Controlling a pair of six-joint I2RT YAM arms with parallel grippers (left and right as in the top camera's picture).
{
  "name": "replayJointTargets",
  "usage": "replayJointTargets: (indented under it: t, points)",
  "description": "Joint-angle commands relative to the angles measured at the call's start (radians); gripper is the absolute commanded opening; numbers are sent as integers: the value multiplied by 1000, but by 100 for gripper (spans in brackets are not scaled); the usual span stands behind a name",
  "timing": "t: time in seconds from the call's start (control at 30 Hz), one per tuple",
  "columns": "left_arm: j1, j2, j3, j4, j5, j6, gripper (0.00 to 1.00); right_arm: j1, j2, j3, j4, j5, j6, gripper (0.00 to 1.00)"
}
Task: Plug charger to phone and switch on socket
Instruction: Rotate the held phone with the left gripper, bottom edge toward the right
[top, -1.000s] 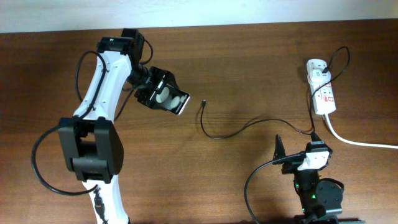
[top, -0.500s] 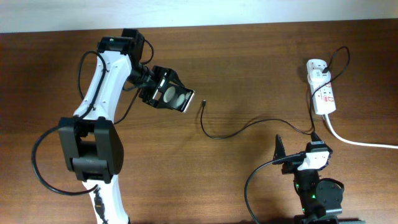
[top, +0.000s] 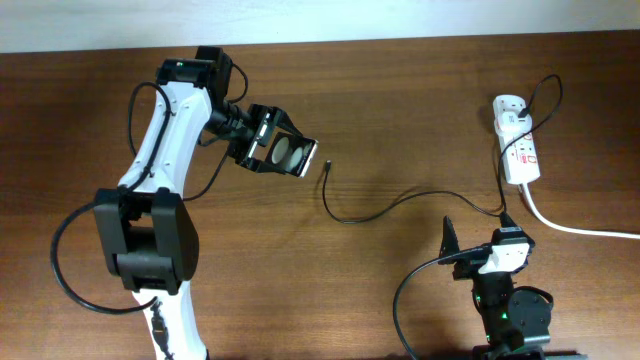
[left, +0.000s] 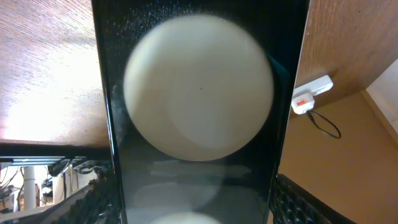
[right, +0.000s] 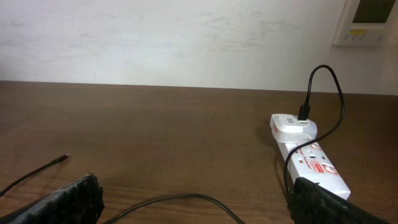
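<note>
Starting on the left: the left hand (top: 272, 150) is clamped on the phone (top: 291, 156), one finger on each long edge, so it's definitely gripping it. In the wrist view the phone (left: 196, 171) fills the middle of the frame, and one of its white round patches is right up in the lens. The phone's free end points toward the middle of the bench (top: 400, 90).

Just beside that end is the charger (top: 385, 208) tip, lying loose on the wood and not touching the phone. From there the thin black cable curls across the bench toward the right.

The right hand (top: 477, 232) sits at the near edge, jaws spread wide with nothing in them.

Far right is the socket (top: 520, 152), flat on the bench, with the charger plugged into its plug block (top: 508, 105) and a thick white cord (top: 570, 226) trailing off.
</note>
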Motion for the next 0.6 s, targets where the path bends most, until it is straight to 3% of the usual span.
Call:
replayJointTargets:
  t: [0.0,0.57]
  points:
    - [6,-39,25,-5,44,-14,0,7,-10,-5,-5,-2,0,99]
    - [6,-39,25,-4,35,-14,0,7,-10,-5,-5,-2,1,99]
